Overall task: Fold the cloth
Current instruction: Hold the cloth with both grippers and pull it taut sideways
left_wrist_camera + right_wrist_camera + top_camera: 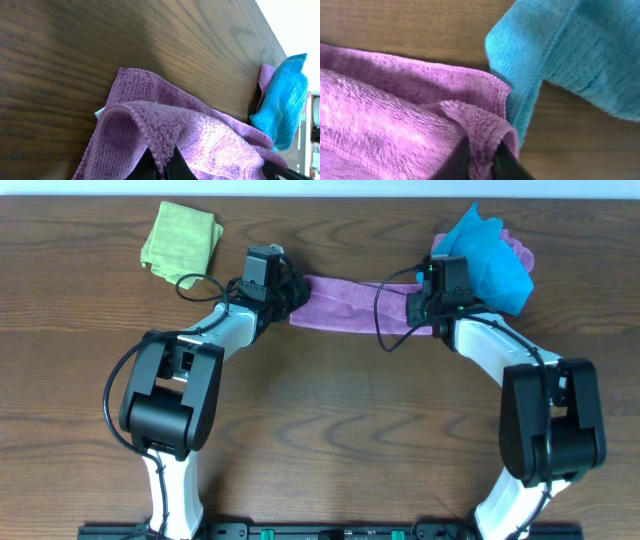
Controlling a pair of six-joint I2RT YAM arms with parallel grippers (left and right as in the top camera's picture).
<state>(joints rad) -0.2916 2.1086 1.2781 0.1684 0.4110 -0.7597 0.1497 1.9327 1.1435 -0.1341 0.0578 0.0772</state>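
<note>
Both left tool (161, 164) and right tool (482, 156) pinch cloth (345, 306).

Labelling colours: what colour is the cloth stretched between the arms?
Lilac purple; the cloth shows best in the left wrist view.

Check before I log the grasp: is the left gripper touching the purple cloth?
Touching. The left wrist view shows the left gripper pinching the cloth.

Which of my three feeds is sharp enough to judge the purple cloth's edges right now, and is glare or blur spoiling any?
Overhead: evenly lit and sharp, only soft shadows on the table; the cloth reads clearly. Left wrist: cloth fairly sharp, but the top-right corner is blown out white. Right wrist: very close, cloth fibres fairly sharp, the blue cloth and wood behind soft.
</note>
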